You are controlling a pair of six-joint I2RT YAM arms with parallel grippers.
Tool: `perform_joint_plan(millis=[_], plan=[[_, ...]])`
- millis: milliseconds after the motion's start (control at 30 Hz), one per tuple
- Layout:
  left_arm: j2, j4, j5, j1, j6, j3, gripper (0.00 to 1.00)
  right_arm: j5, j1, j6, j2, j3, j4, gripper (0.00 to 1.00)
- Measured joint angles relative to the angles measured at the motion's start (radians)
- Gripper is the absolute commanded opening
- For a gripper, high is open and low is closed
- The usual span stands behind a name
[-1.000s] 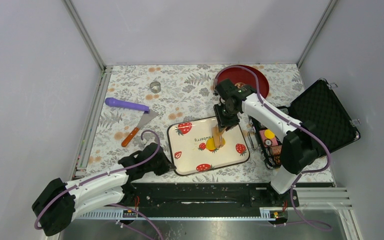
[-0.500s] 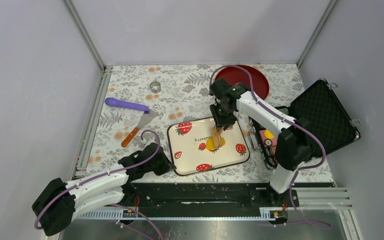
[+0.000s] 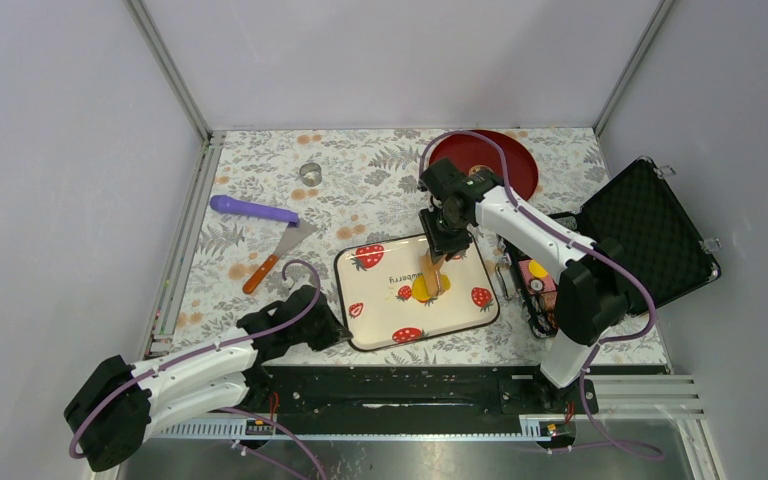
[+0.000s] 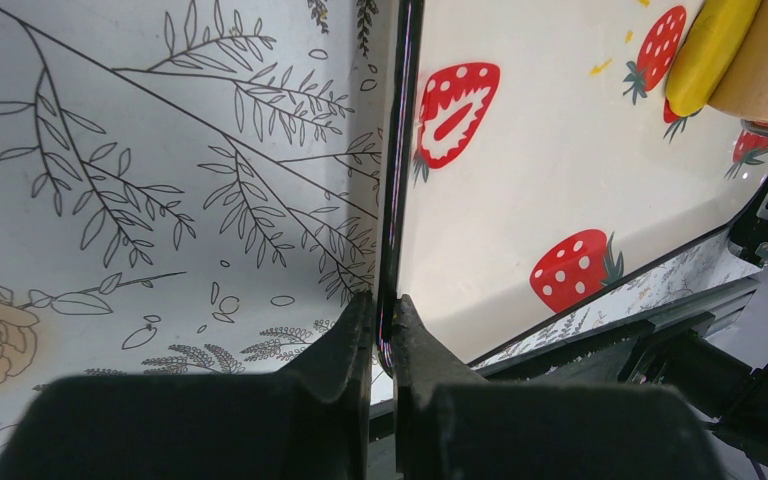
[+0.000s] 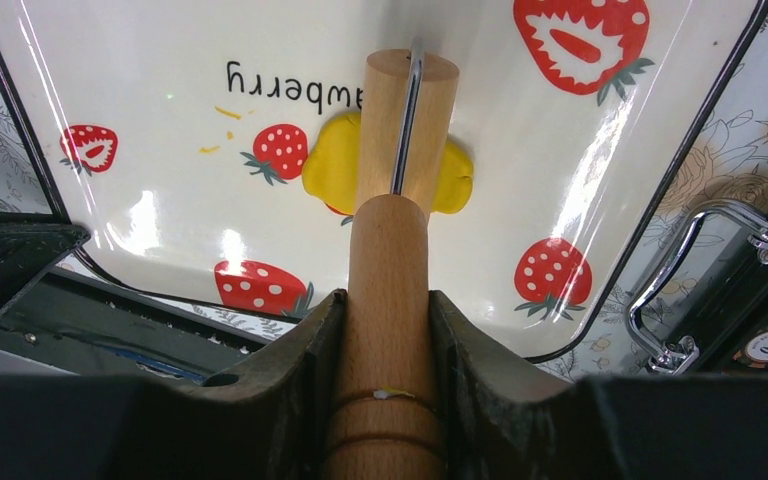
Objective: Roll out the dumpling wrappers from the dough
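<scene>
**Top external view: right wrist shifted, rolling pin set on the dough**

Compared with the frame one second earlier, the right wrist is seen displaced slightly toward the left and the far side of the table. Against the frame half a second earlier, almost no change is noted. The left arm, the tray and the dough are found in the same places throughout.

The right arm is extended from its base at the near right, bent at the elbow, and angled back over the far edge of the tray (image 3: 440,320). The right gripper (image 5: 385,330) is pointed down and toward the near side. Its fingers are clamped on both sides of the wooden handle of the rolling pin (image 5: 405,110).

The left arm is laid low along the near edge of the table. The left gripper (image 4: 385,310) is closed narrowly on the black rim of the tray at its near-left edge.

The dough (image 5: 330,165) is located on the tray, right of centre, beside a printed strawberry. It is pressed beneath the barrel of the rolling pin, with yellow showing on both sides of the barrel. It is situated ahead of the right fingers, past the end of the handle, and is not touched by them. It is positioned well apart from the left fingers, across the tray.
</scene>
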Motion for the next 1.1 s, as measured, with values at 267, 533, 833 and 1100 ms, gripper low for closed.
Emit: perform_joint_plan(millis=[267, 533, 833, 1100], plan=[[0.000, 0.000, 0.000, 0.000, 0.000, 0.000, 0.00, -0.009, 0.000, 0.000, 0.001, -0.002, 0.011, 0.00], [0.000, 0.000, 0.000, 0.000, 0.000, 0.000, 0.00, -0.024, 0.000, 0.000, 0.000, -0.011, 0.040, 0.00], [0.000, 0.000, 0.000, 0.000, 0.000, 0.000, 0.00, -0.026, 0.000, 0.001, 0.003, -0.018, 0.087, 0.00], [0.000, 0.000, 0.000, 0.000, 0.000, 0.000, 0.00, -0.025, 0.000, 0.000, 0.004, -0.043, 0.174, 0.00]])
